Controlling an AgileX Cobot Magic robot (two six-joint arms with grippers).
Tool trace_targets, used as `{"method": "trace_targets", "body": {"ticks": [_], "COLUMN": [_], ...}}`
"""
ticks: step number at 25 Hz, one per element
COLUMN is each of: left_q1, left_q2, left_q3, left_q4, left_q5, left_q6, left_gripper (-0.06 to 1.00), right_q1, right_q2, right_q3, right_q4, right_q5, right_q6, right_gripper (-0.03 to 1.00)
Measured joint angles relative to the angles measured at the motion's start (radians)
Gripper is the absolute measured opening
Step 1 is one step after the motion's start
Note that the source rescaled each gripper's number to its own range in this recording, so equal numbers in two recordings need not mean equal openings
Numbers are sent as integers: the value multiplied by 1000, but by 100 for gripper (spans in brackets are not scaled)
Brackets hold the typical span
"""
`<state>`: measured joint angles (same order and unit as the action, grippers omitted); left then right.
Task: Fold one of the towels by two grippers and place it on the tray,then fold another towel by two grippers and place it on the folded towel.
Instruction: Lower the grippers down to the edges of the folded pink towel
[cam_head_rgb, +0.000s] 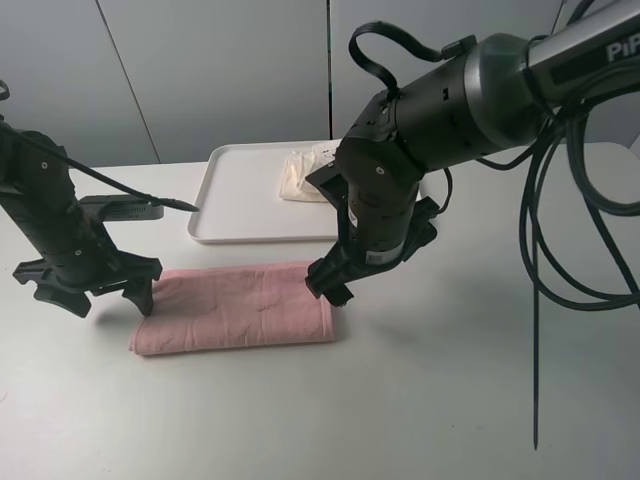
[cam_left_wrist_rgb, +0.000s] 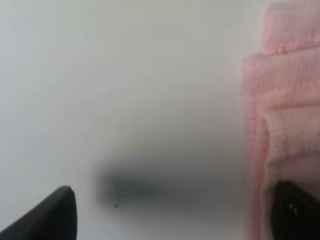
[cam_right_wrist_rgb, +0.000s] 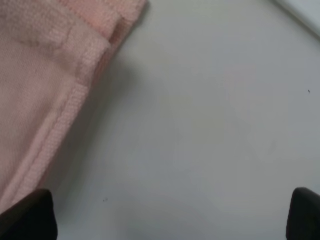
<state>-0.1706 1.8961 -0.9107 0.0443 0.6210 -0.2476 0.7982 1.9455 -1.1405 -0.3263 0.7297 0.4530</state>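
Observation:
A pink towel (cam_head_rgb: 235, 310) lies folded into a long strip on the white table. A cream towel (cam_head_rgb: 303, 175) lies folded on the white tray (cam_head_rgb: 240, 205) behind it. My left gripper (cam_head_rgb: 100, 295) is open and low at the pink towel's left end, with one finger (cam_left_wrist_rgb: 295, 215) at the towel's edge (cam_left_wrist_rgb: 285, 100). My right gripper (cam_head_rgb: 372, 262) is open at the towel's right end. In the right wrist view one finger (cam_right_wrist_rgb: 30, 215) sits by the towel's edge (cam_right_wrist_rgb: 45, 75) and the other finger (cam_right_wrist_rgb: 305, 212) is over bare table. Neither gripper holds anything.
The tray's front rim (cam_right_wrist_rgb: 300, 10) lies just beyond my right gripper. Black cables (cam_head_rgb: 535, 300) hang down at the right of the table. Bare table (cam_head_rgb: 450, 400) stretches in front of the pink towel.

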Motion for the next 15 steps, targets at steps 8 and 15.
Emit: {"method": "trace_targets", "body": {"ticks": [8, 15], "left_q1": [0, 0], "left_q2": [43, 52], "left_q3": [-12, -21], "left_q4": [-1, -9], "left_q5": [-8, 2], "left_q6": [-6, -6], "left_gripper": [99, 98], "right_q1": [0, 0], "right_q2": [0, 0], "right_q3": [0, 0], "right_q4": [2, 4], "right_q5": [0, 0], "right_q6": [-4, -20], "right_gripper": [100, 100]}}
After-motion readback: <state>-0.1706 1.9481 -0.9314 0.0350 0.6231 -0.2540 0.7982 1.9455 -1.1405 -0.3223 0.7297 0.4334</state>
